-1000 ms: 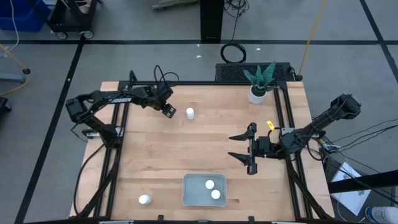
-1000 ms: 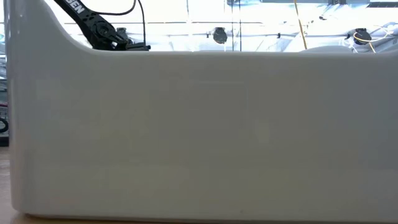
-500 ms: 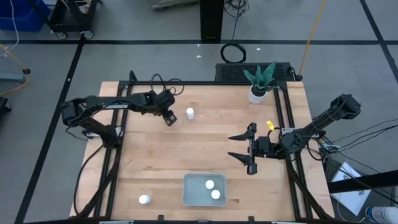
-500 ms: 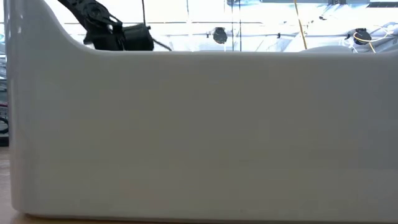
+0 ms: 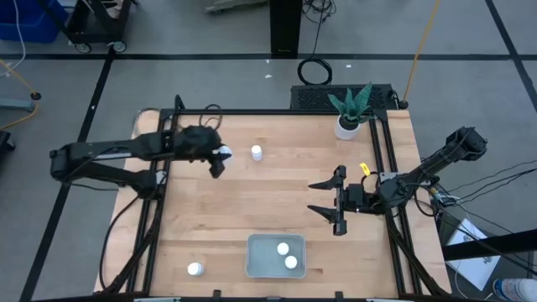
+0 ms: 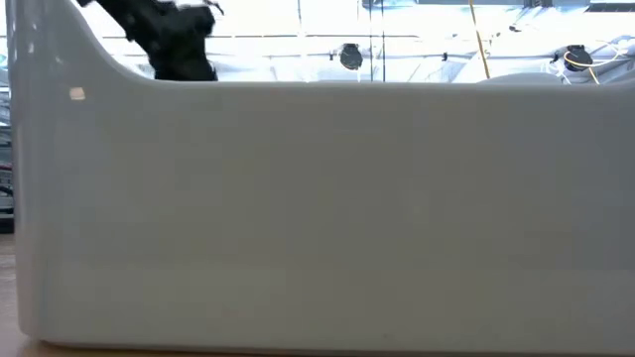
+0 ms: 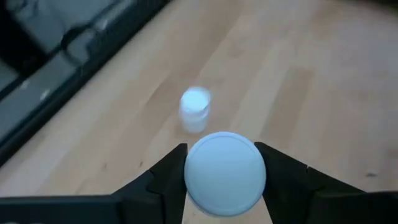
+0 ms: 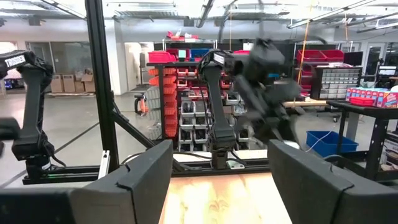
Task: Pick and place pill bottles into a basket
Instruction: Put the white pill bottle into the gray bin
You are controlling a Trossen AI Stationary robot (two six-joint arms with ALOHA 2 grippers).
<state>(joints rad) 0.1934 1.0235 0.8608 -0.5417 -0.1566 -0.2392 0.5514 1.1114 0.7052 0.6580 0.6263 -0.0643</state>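
My left gripper [image 5: 220, 159] hangs over the table's far left part, shut on a white pill bottle [image 7: 225, 177]. A second pill bottle [image 5: 257, 153] stands on the wood just to its right and also appears in the left wrist view [image 7: 194, 109]. A third bottle [image 5: 195, 268] stands near the front edge. The pale basket [image 5: 252, 257] at front centre holds two bottles [image 5: 283, 248] [image 5: 291, 262]. Its wall [image 6: 317, 218] fills the low view. My right gripper [image 5: 312, 196] waits open at mid right, pointing toward the table's left. My left gripper pinches the bottle's round side [image 7: 188, 173] between its two fingers, one on each side. The bottle's flat round end faces the wrist camera. The fingers slant downward from the table's left. The bottle is lifted clear of the table.
A white pot with a green plant [image 5: 346, 124] stands at the far right corner. Black frame rails [image 5: 156, 210] run along the left and right sides of the table. Bare wood [image 5: 268, 197] lies between the two grippers and the basket.
My left gripper has risen, tipping from steeply downward to a shallower slant. It carries a pill bottle up off the table. The bottle beside it stays where it was.
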